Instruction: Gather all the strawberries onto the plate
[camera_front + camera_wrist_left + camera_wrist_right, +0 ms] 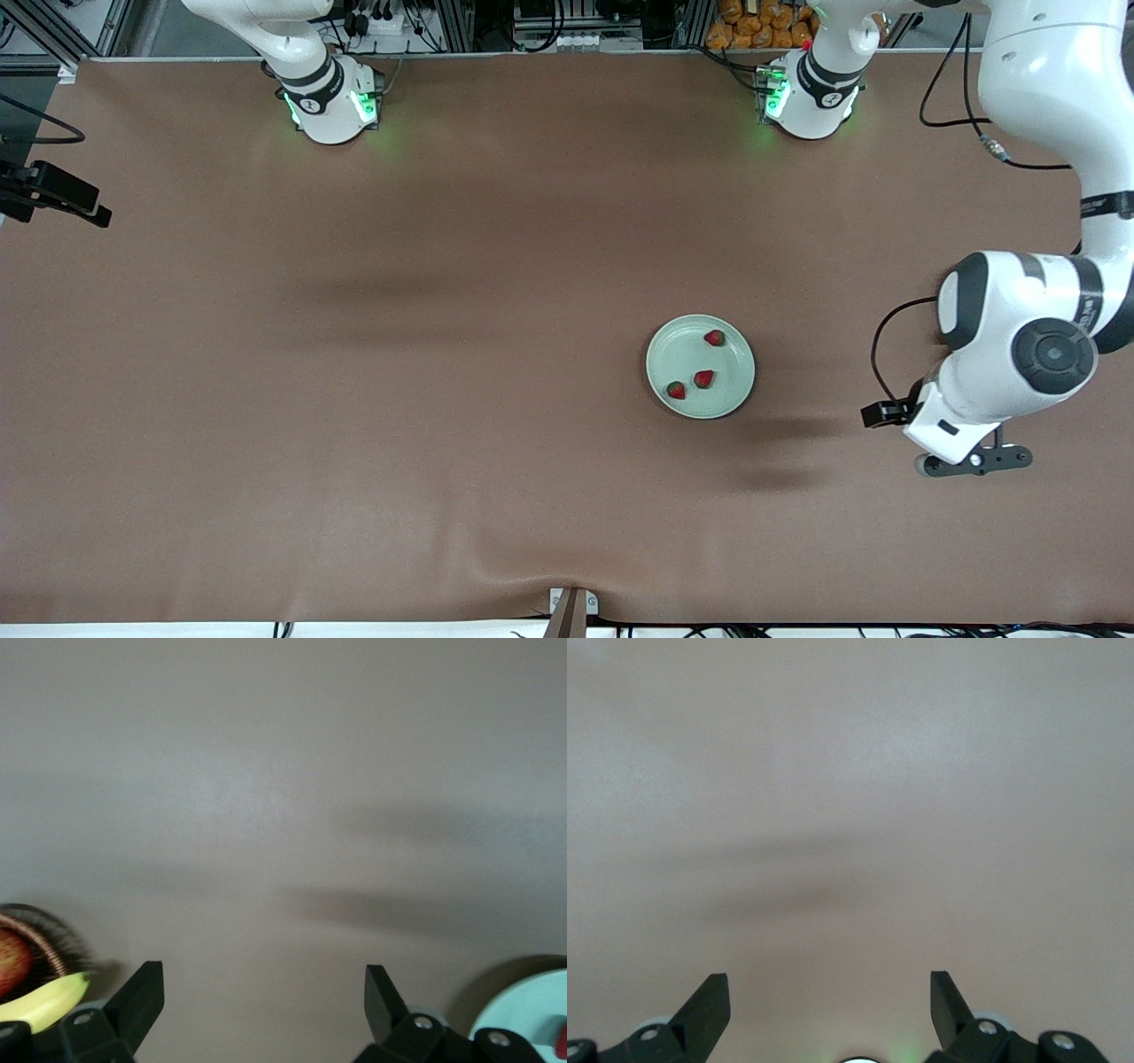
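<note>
The pale green plate (678,354) lies on the brown table. All three strawberries lie in it: one (714,338) at the edge farther from the front camera, and two (703,379) (676,390) nearer to it. My left gripper (263,974) is open and empty, held over bare table beside the plate, toward the left arm's end. Its wrist view shows the plate's rim (523,1014) and a sliver of one red berry (562,1038). My right gripper (828,979) is open and empty over bare table. It is partly cut off at the left edge of the front view.
A brown wicker basket (40,943) with a red apple (9,961) and a yellow banana (44,1003) shows in the left wrist view only. The left arm's wrist (1001,354) hangs over the table's end. Both arm bases (332,102) (811,93) stand along the edge farthest from the front camera.
</note>
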### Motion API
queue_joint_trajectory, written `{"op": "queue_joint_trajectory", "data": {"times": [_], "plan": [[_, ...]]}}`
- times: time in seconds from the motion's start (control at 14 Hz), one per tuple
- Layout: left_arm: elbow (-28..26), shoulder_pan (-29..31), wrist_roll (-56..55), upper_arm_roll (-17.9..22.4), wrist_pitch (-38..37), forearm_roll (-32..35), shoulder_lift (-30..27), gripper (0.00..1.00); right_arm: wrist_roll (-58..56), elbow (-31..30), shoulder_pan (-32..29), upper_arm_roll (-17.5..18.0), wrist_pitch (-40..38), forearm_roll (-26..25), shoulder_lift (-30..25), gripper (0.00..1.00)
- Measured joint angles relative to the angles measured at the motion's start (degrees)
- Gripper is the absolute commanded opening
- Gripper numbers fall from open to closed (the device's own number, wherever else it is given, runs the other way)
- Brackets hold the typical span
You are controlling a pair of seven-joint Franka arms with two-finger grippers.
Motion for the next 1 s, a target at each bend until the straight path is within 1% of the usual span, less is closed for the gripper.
{"op": "queue_joint_trajectory", "data": {"times": [0.14, 0.36, 0.78, 1.0], "plan": [[-0.04, 1.02, 0.04, -1.36, -3.04, -0.04, -3.37, 1.0, 0.0, 0.0, 0.0, 0.0, 0.0, 0.0, 0.0, 1.0], [-0.19, 1.03, 0.07, -2.1, -8.88, -1.57, -8.87, 1.0, 0.01, 0.0, 0.01, -0.01, 0.0, 0.0, 0.0, 1.0], [-0.35, 0.79, 0.28, -2.29, -18.09, -5.37, -20.23, 1.0, 0.02, 0.0, 0.01, -0.01, 0.0, 0.0, 0.0, 1.0], [-0.61, -1.3, 0.34, -1.88, -24.31, -6.22, -26.28, 1.0, 0.02, 0.0, 0.02, -0.02, 0.0, 0.0, 0.0, 1.0]]}}
